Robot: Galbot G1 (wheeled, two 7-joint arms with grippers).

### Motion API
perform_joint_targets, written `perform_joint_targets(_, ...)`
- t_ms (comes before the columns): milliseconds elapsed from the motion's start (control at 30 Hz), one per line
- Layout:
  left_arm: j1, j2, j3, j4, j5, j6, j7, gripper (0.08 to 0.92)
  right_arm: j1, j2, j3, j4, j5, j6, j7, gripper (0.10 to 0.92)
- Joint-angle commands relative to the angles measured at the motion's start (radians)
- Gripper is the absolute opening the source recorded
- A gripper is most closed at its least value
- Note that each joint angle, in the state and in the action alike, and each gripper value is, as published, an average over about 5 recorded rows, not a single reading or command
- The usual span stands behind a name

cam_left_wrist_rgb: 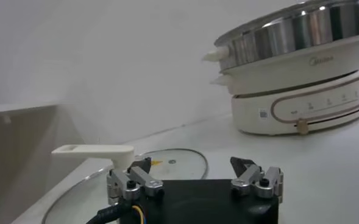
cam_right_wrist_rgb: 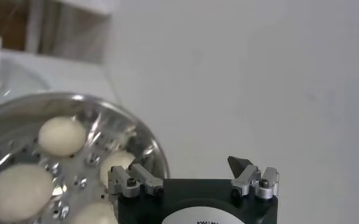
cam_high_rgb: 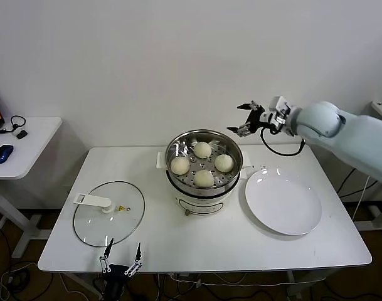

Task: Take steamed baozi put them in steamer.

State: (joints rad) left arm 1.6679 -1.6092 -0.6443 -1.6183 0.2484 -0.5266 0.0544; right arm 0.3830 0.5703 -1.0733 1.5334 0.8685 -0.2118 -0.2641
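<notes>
sitting in steamer [cam_high_rgb: 204, 164], four baozi [cam_high_rgb: 204, 178], right fingers [cam_high_rgb: 243, 131] spread, empty

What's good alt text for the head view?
Four steamed baozi sit in the steamer on a white table. The right end effector hovers open above its rim, beside an empty white plate.

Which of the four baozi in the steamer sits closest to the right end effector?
The baozi on the plate side of the steamer. The open, empty right end effector hovers just beyond that rim; the other three lie farther off.
</notes>
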Motion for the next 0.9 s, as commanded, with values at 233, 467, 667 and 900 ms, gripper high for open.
perform_joint_targets(233,-0.006,0.005,-0.005,-0.010,-0.020,-0.002,-0.001,0.823,-1.652,0.103,1.684,0.514,-0.206,0.219,0.310,0.823)
perform_joint_targets(467,-0.004,0.011,-0.006,-0.015,-0.027,-0.002,-0.002,0.823,-1.924,0.417,1.833,0.521,-0.309,0.403,0.199,0.823)
perform_joint_targets(667,0.000,0.010,-0.006,-0.021,-0.028,-0.002,-0.002,0.823,-2.081,0.595,1.839,0.491,-0.329,0.600,0.092,0.823)
perform_joint_targets(900,0.006,0.008,-0.010,-0.036,-0.030,-0.001,-0.002,0.823,-2.191,0.700,1.775,0.362,-0.321,0.868,0.023,0.823)
